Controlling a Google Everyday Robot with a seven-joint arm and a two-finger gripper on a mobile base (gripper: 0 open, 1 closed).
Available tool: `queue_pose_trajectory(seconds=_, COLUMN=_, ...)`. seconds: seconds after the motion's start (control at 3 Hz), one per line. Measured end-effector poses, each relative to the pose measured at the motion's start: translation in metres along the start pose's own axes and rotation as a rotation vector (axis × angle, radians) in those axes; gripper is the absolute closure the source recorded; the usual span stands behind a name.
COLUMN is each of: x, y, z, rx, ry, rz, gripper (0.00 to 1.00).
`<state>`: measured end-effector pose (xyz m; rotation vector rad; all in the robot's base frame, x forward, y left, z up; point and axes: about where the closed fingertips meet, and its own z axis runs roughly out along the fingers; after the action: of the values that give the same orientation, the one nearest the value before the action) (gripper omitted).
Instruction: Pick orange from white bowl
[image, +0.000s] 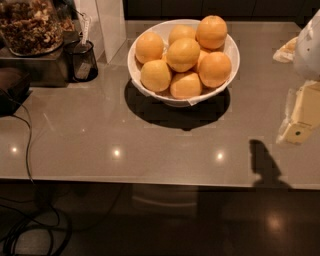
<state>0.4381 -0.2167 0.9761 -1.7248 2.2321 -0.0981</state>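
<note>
Currently on counter (100, 130): white bowl (145, 82) heaped with fruit, gripper (300, 131) off at right.
Far left, nut jar (30, 22); just beside it, dark mesh cup (82, 60); centre back, bowl, with orange (183, 54) atop the middle of the pile; right edge, gripper above counter, well apart from bowl, nothing seen in it; jaws spread wide.

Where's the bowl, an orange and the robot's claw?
white bowl (156, 29): camera view, back-left rim.
orange (183, 54): camera view, middle of the central top fruit.
claw (299, 126): camera view, pale tip at the right edge.
</note>
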Motion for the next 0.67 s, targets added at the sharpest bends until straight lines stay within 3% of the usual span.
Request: queue_pose_trajectory(seconds=0.67, x=-0.010, y=-0.010, z=0.007, rx=-0.013, ry=-0.035, rz=-0.005, gripper=0.00)
